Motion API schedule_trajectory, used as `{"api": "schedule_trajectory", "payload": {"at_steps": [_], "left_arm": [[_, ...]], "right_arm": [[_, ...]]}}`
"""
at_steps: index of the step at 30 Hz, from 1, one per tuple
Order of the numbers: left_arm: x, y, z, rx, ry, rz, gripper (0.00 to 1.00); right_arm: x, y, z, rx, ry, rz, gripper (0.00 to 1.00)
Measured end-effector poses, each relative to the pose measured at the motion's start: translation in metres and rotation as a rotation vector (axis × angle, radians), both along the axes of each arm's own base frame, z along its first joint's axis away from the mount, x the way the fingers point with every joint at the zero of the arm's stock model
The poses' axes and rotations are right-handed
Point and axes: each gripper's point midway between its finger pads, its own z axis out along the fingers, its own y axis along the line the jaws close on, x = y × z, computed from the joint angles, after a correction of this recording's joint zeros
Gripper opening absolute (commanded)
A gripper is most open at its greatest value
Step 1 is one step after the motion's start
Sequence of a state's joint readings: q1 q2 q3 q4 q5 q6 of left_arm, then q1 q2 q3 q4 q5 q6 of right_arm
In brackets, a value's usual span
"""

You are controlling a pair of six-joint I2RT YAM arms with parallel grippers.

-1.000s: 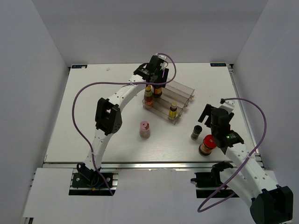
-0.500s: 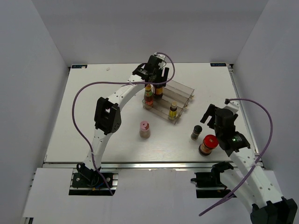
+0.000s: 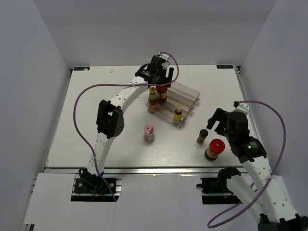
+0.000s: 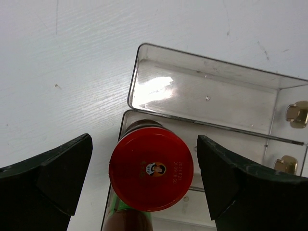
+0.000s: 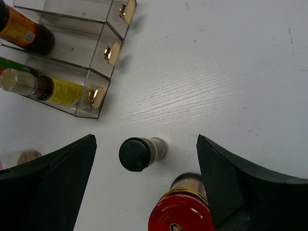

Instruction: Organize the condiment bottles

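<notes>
The top view looks down and forward from above and behind the arm bases, far enough off to take in the whole table [image 3: 96, 120]. The left wrist camera points down at a slant between the fingers of the left gripper [image 4: 144, 144], close over a red-lidded jar [image 4: 151, 168] in the clear rack [image 4: 207, 96]. The right wrist camera looks down from higher, with a black-capped bottle [image 5: 134, 154] between the right gripper [image 5: 147, 139] fingers; all three views share the rack.
</notes>
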State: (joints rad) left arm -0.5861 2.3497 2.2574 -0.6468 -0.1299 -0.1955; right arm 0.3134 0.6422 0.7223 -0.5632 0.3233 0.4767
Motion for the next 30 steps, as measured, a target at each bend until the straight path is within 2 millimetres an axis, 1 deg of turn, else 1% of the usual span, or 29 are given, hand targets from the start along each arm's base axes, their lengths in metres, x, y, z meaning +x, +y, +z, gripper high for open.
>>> {"api": "schedule_trajectory", "payload": {"at_steps": [3, 7, 9, 11, 13, 16, 20, 21, 24, 27, 30], "left_arm": [[0.005, -0.003, 0.015, -0.017, -0.032, -0.002, 0.98], [0.008, -0.004, 0.042, -0.045, -0.087, -0.006, 0.98], [0.007, -0.003, 0.059, -0.059, -0.115, -0.005, 0.98], [0.004, 0.002, 0.081, -0.07, -0.15, 0.007, 0.98], [0.0, 0.01, 0.105, -0.085, -0.191, 0.026, 0.98], [-0.024, 0.031, 0.135, -0.103, -0.23, 0.057, 0.98], [-0.073, 0.07, 0.168, -0.159, -0.296, 0.106, 0.98], [-0.086, 0.082, 0.175, -0.176, -0.317, 0.13, 0.98], [-0.119, 0.111, 0.181, -0.222, -0.362, 0.188, 0.98], [-0.146, 0.139, 0.177, -0.26, -0.393, 0.257, 0.98], [-0.163, 0.159, 0.171, -0.275, -0.401, 0.318, 0.98]], "right_arm": [[-0.008, -0.004, -0.007, -0.005, 0.054, -0.022, 0.89], [-0.021, -0.008, -0.021, -0.009, 0.161, -0.056, 0.89], [-0.028, -0.01, -0.03, -0.012, 0.214, -0.069, 0.89], [-0.038, -0.014, -0.039, -0.024, 0.27, -0.087, 0.89], [-0.046, -0.017, -0.044, -0.03, 0.306, -0.1, 0.89], [-0.054, -0.017, -0.049, -0.033, 0.343, -0.096, 0.89], [-0.061, -0.015, -0.055, -0.032, 0.388, -0.077, 0.89], [-0.063, -0.015, -0.057, -0.036, 0.402, -0.075, 0.89], [-0.069, -0.015, -0.061, -0.043, 0.427, -0.068, 0.89], [-0.075, -0.015, -0.066, -0.047, 0.452, -0.05, 0.89], [-0.08, -0.013, -0.074, -0.058, 0.487, -0.023, 0.89]]}}
